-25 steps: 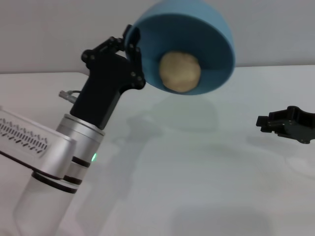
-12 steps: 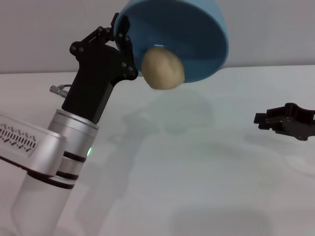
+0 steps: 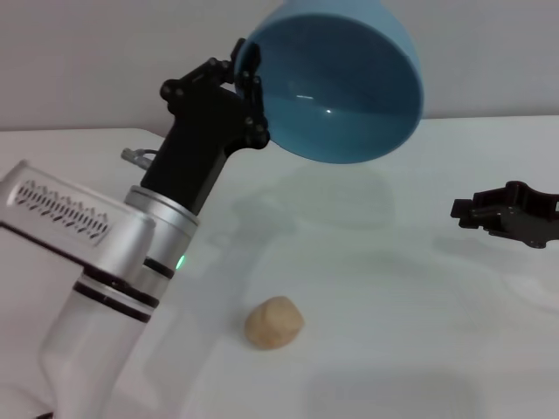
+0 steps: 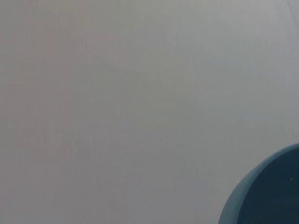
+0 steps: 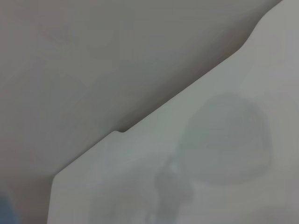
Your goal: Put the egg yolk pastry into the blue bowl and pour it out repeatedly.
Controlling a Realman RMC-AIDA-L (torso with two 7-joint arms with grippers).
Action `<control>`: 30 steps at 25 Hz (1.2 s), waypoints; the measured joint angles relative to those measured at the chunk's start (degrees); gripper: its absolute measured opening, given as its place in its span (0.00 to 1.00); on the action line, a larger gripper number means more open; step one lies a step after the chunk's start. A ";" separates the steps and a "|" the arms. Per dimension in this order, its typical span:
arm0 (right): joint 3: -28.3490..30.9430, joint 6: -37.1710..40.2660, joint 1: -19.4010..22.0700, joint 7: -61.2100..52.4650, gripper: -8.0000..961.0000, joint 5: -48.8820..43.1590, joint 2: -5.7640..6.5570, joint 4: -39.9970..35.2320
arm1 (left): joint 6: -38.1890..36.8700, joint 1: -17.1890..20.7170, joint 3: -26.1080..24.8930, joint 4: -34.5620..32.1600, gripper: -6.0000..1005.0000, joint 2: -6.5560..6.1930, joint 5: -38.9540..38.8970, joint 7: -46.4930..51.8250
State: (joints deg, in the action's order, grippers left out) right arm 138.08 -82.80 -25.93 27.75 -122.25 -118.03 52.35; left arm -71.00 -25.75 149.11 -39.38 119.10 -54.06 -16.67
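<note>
Change: since a moment ago the egg yolk pastry [image 3: 273,322] has dropped out of the blue bowl [image 3: 341,83] and the left arm has swung slightly, bringing the bowl's mouth round toward the camera.
Pastry: lies on the white surface [image 3: 384,288], in front of and below the bowl, well apart from it, just beside the left arm's silver forearm.
Bowl: held up in the air over the far part of the surface, tipped on its side with the opening facing forward and down; nothing inside it; a slice of its rim also shows in the left wrist view [image 4: 268,193].
Left tool [image 3: 247,87]: clamped on the bowl's rim at the bowl's left edge, fingers on either side of the wall.
Right tool [image 3: 467,212]: hangs low over the right side of the surface, well away from bowl and pastry, holding nothing; whether its fingers are apart or together I cannot tell.
</note>
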 joint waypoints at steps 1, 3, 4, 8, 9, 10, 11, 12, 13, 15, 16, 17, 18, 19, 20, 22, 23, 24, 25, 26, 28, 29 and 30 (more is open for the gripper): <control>0.00 0.00 0.00 0.11 0.18 0.00 0.00 0.00 | 0.89 -0.29 -0.02 0.03 0.01 0.00 0.00 0.03; 0.00 0.01 0.00 0.38 0.18 0.00 0.00 0.00 | 1.86 -0.81 -0.07 0.15 0.01 0.00 0.00 0.05; 0.00 -0.02 0.00 0.59 0.18 0.00 -0.02 0.01 | 2.07 -1.00 -0.08 0.24 0.01 0.00 0.00 0.05; -0.02 -0.34 -0.03 1.93 0.18 0.97 -0.05 0.02 | 2.26 -2.06 -0.82 0.51 0.01 -0.09 0.00 0.06; -0.08 -0.37 0.03 2.19 0.18 1.58 -0.06 0.02 | 2.27 -2.26 -1.49 0.42 0.01 -0.20 0.09 0.06; -0.16 -0.40 0.15 2.41 0.18 2.12 -0.07 0.00 | 2.28 -2.36 -2.21 0.26 0.01 -0.29 0.26 0.06; -0.23 -0.42 0.26 2.63 0.18 2.59 -0.07 -0.02 | 2.28 -2.41 -2.97 0.07 0.01 -0.36 0.38 0.06; -0.25 -0.47 0.32 2.86 0.18 2.79 -0.08 -0.03 | 2.29 -2.42 -3.88 -0.19 0.01 -0.41 0.54 0.06; -0.26 -0.57 0.35 3.11 0.18 2.94 -0.08 -0.03 | 2.40 -2.43 -4.78 -0.47 0.01 -0.48 0.64 0.06; -0.16 -0.86 0.38 3.70 0.18 2.99 -0.12 -0.05 | 3.66 -2.47 -6.50 -1.22 0.01 -0.62 0.70 0.06; -0.09 -0.96 0.39 4.06 0.18 3.05 -0.15 -0.05 | 5.21 -2.51 -7.97 -1.84 0.01 -0.75 0.69 0.03; -0.05 -0.99 0.42 4.41 0.18 3.35 -0.17 -0.07 | 7.53 -2.51 -9.29 -2.74 0.01 -0.84 0.70 -0.12; -0.04 -0.99 0.51 4.99 0.18 3.97 -0.18 -0.09 | 10.74 -2.49 -10.94 -3.84 0.01 -0.95 0.72 -0.31; -0.02 -0.99 0.65 5.76 0.18 4.96 -0.18 -0.11 | 14.80 -2.42 -12.88 -5.06 0.01 -1.04 0.87 -0.52; 0.00 -0.97 0.84 6.90 0.18 6.38 -0.20 -0.27 | 19.50 -2.38 -15.26 -6.16 0.01 -1.08 1.36 -0.60; 0.01 -0.99 1.00 8.72 0.18 8.62 -0.24 -0.65 | 28.32 -2.42 -19.92 -7.75 0.01 -1.13 2.77 -0.66; -0.01 -0.99 1.03 9.80 0.18 9.88 -0.26 -1.02 | 33.40 -2.52 -22.52 -8.39 0.01 -1.13 3.78 -0.68; -0.02 -0.98 1.03 10.60 0.18 10.80 -0.26 -1.30 | 37.88 -2.77 -25.07 -9.06 0.01 -1.14 4.78 -0.68; -0.03 -0.98 1.03 11.57 0.18 12.13 -0.27 -1.68 | 41.81 -2.92 -27.19 -9.77 0.01 -1.14 5.55 -0.69; -0.07 -0.98 1.04 12.72 0.18 13.53 -0.27 -2.10 | 46.12 -3.13 -29.55 -10.63 0.01 -1.15 6.41 -0.69; -0.25 -1.11 0.98 14.40 0.18 16.15 -0.27 -2.95 | 53.62 -3.35 -33.74 -12.49 0.01 -1.14 8.22 -0.70; -0.36 -1.38 0.86 15.03 0.18 17.27 -0.26 -3.31 | 58.15 -3.43 -36.56 -13.82 0.01 -1.15 9.57 -0.71; -0.44 -1.86 0.60 15.42 0.18 18.20 -0.22 -3.64 | 60.88 -3.44 -37.89 -14.73 0.01 -1.15 10.48 -0.73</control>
State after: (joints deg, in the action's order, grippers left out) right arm 137.64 -84.66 -25.32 43.17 -104.05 -118.25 48.71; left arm -10.12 -29.19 111.23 -54.11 117.95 -43.58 -17.40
